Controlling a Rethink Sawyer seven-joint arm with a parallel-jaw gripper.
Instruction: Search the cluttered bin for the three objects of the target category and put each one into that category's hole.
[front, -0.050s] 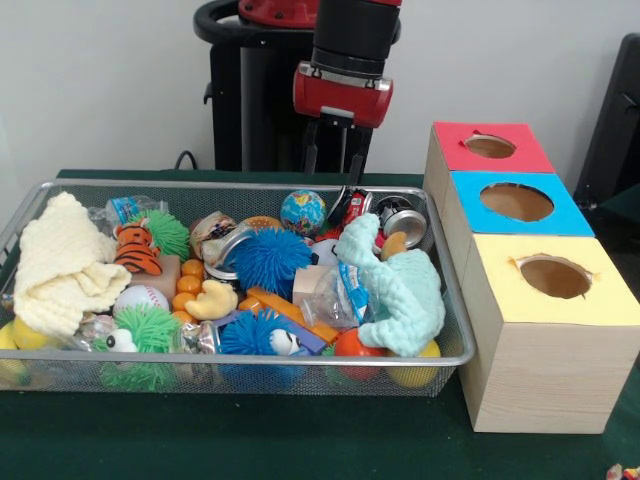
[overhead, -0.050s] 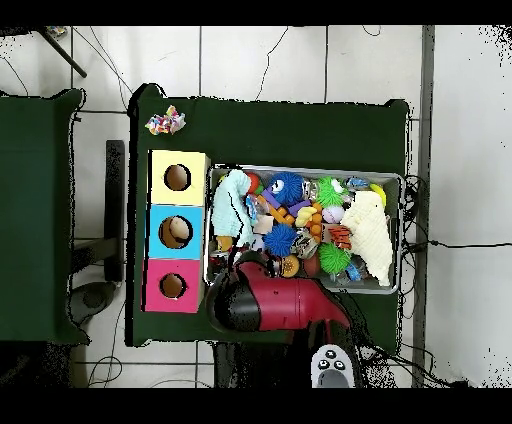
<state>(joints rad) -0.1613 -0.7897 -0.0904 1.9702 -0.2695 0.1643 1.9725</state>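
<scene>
My gripper hangs open and empty above the far rim of the wire mesh bin, near its right end. Below it lie a globe ball, a red can and a silver can. The bin also holds blue spiky balls, green spiky balls, a baseball, a tiger toy, a yellow duck, a cream cloth and a mint cloth. In the overhead view the red arm hides the gripper.
Three wooden boxes stand right of the bin, each with a hole on top: red, blue, yellow. In the overhead view something pale shows inside the blue box's hole, and a small colourful item lies on the green table beyond the yellow box.
</scene>
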